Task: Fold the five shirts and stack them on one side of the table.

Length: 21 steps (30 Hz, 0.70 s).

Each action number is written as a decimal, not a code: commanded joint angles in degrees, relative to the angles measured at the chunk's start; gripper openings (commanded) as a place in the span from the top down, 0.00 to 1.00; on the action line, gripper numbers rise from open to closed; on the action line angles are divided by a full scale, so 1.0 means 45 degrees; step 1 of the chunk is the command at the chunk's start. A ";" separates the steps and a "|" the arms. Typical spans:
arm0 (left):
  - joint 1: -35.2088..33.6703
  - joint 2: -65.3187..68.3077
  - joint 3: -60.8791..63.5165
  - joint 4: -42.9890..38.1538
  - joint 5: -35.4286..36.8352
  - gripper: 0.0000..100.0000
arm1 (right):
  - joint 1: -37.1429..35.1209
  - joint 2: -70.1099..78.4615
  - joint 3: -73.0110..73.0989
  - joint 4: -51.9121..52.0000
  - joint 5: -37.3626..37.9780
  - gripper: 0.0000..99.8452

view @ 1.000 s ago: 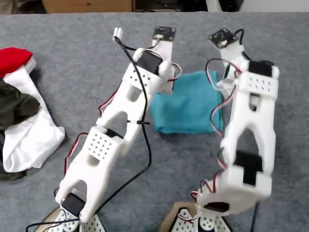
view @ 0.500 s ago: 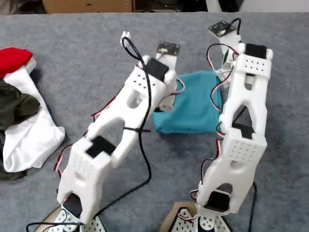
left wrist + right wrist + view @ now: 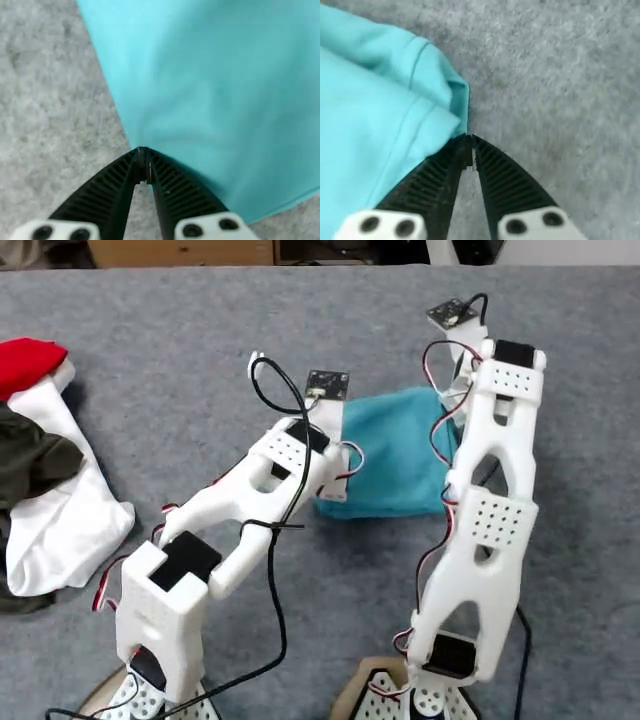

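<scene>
Left claw is shut and empty at the teal shirt's edge; right claw is shut and empty by its corner. It lies folded on the table, well apart from the heaped shirts.

We take this for a robotics lab or a hobby workshop. A left arm and a right arm, both of white printed plastic with bare motors and loose wires, stand on round bases on a desk covered in grey felt. A wooden board runs along the top edge, and shirts lie heaped at the left edge.
</scene>
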 commanded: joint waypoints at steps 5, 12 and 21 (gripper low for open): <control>0.0469 -0.0791 -0.0020 0.0215 -0.0313 0.98 | -0.0127 0.1397 -0.3507 0.0801 -0.0137 0.99; -0.0391 -0.0811 -0.1426 0.0234 -0.0469 0.98 | -0.0147 0.1201 -0.7570 0.4142 -0.0117 0.99; -0.2110 -0.0264 -0.3946 -0.0567 -0.0410 0.98 | 0.0147 0.1006 -0.7121 0.5216 -0.1250 0.99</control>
